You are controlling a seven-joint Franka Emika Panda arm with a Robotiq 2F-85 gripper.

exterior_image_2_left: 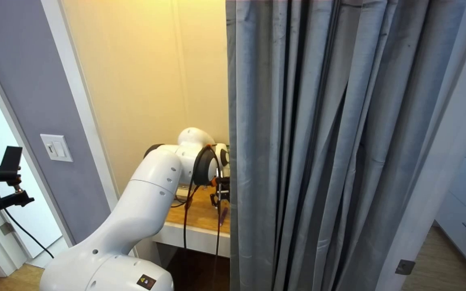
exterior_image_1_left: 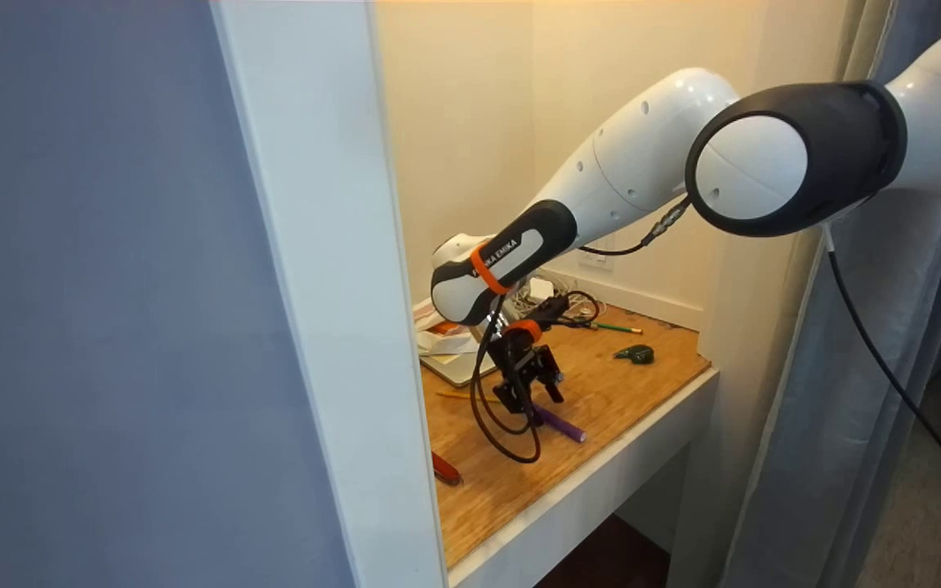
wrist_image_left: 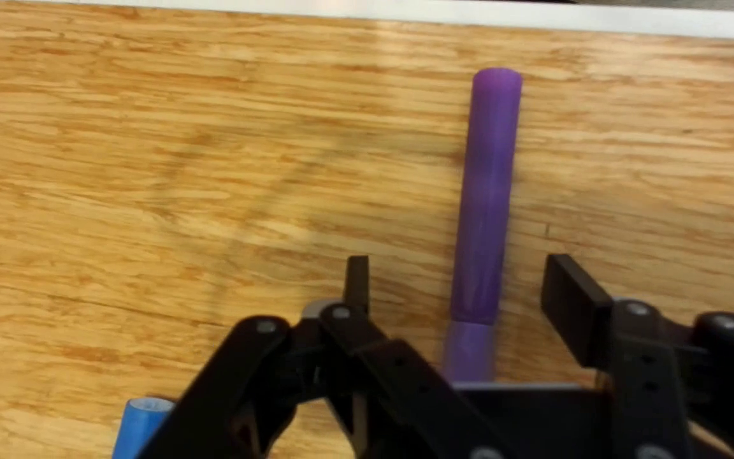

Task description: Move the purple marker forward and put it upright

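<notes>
- While the fingers (wrist_image_left: 574,312) stand apart, the purple marker (wrist_image_left: 485,197) lies on the table (wrist_image_left: 86,191), showing between them in the wrist view.
- Bare table separates it from the white edge (wrist_image_left: 532,15).

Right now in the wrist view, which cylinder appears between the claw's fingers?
The purple marker, framed by the open claw; the blue cylinder shows outside it, at bottom left.

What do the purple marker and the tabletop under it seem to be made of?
The purple marker is probably smooth, slightly glossy plastic: the wrist view shows straight sides, a clean seam and faint highlights. The tabletop looks like wood, going by its streaky grain, though printed laminate is possible; a soft pale sheen suggests a satin finish.
</notes>
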